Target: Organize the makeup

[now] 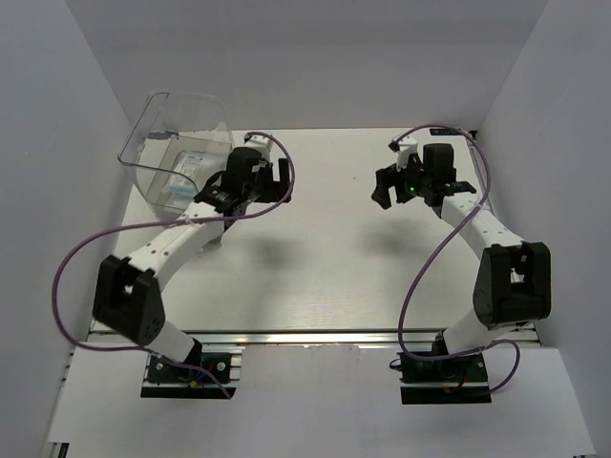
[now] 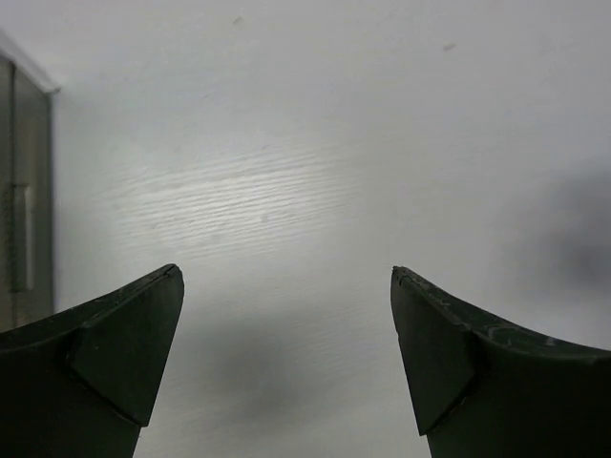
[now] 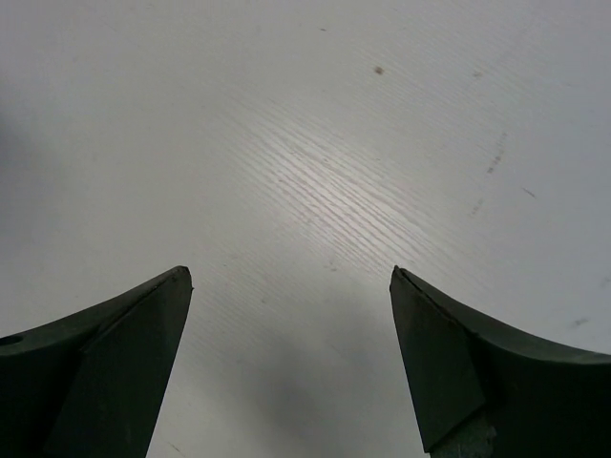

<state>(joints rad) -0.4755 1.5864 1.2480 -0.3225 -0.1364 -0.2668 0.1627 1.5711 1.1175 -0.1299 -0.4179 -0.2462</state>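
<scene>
Left pincer (image 2: 286, 353): both dark fingers (image 2: 124, 358) stand spread wide, with nothing between them but bare counter. Seen from above, the left pincer (image 1: 274, 179) hangs over the far-left part of the white wood-grain counter (image 1: 325, 267), its tips turned toward the middle. At the left edge of its wrist view a grey upright surface shows; what it is cannot be told.

Right pincer (image 3: 286, 353): its fingers (image 3: 458, 363) are likewise spread apart and grip nothing, with only the lit counter surface (image 3: 315, 162) below. From above, the right pincer (image 1: 387, 189) hangs over the far-right part of the counter, facing the left one, the two well apart.

Just beside the left pincer, toward the far-left corner, stands a large clear plastic bin (image 1: 153, 143). A flat white-and-blue packet (image 1: 186, 176) lies inside it, on its floor, partly covered by the left arm's wrist. No other makeup can be made out in these views.

A purple cable (image 1: 67, 277) loops outward from each arm.
</scene>
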